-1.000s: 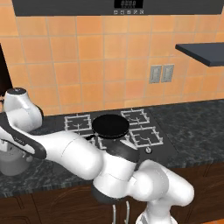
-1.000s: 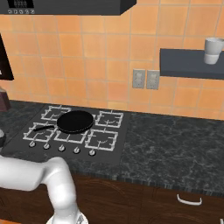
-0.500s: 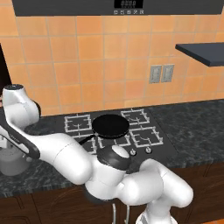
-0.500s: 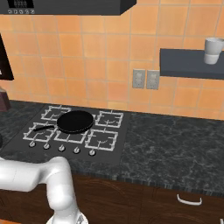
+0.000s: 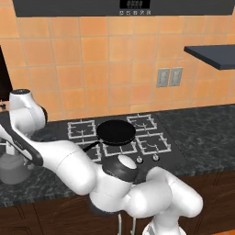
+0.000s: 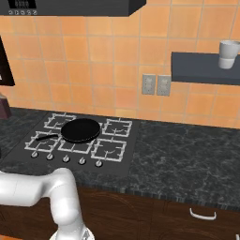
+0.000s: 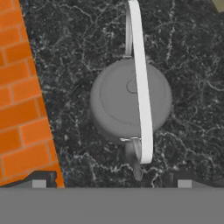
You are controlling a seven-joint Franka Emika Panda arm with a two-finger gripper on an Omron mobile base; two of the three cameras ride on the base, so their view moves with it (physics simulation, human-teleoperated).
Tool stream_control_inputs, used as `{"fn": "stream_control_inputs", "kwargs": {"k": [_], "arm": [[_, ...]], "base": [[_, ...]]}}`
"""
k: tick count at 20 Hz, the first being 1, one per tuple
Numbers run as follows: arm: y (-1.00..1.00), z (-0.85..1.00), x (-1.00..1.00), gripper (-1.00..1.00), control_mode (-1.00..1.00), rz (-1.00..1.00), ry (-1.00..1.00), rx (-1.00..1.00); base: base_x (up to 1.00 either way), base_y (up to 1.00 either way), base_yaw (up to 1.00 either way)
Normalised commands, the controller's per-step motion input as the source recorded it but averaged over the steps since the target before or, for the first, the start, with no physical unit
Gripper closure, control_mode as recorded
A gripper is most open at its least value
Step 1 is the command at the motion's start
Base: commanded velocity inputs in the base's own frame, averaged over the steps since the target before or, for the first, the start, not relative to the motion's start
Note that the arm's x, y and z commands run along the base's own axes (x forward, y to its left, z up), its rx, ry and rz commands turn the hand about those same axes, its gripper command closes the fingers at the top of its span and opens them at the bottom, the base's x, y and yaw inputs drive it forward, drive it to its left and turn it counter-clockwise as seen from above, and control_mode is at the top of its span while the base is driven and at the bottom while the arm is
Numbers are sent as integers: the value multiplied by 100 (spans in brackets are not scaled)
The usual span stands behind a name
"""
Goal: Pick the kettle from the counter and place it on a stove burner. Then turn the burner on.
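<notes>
The arm had been lowered over the kettle point(image 7: 129, 98), the gripper point(image 7: 109, 179) spread apart; its rigid, slippery handle point(image 7: 141, 83) was judged the hold.

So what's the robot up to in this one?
The arm is reaching far to its left, over the counter beside the cooktop. The hand hangs right above the kettle, looking straight down on its lid and arched handle. The fingertips sit wide apart on either side and touch nothing, so the kettle is not yet grasped and stands on the counter. A black pan sits in the middle of the cooktop; the back-left burner is free.
</notes>
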Motion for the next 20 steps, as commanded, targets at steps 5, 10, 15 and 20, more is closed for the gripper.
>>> {"fn": "stream_control_inputs", "kwargs": {"k": [5, 10, 15, 20], "arm": [[0, 0, 31, -100, -100, 0, 0, 0], [4, 0, 6, -100, -100, 0, 0, 0], [6, -19, 18, -100, -100, 0, 0, 0], [0, -22, 35, -100, -100, 0, 0, 0]], "base": [[0, 0, 0], [0, 0, 0], [0, 0, 0], [0, 0, 0]]}}
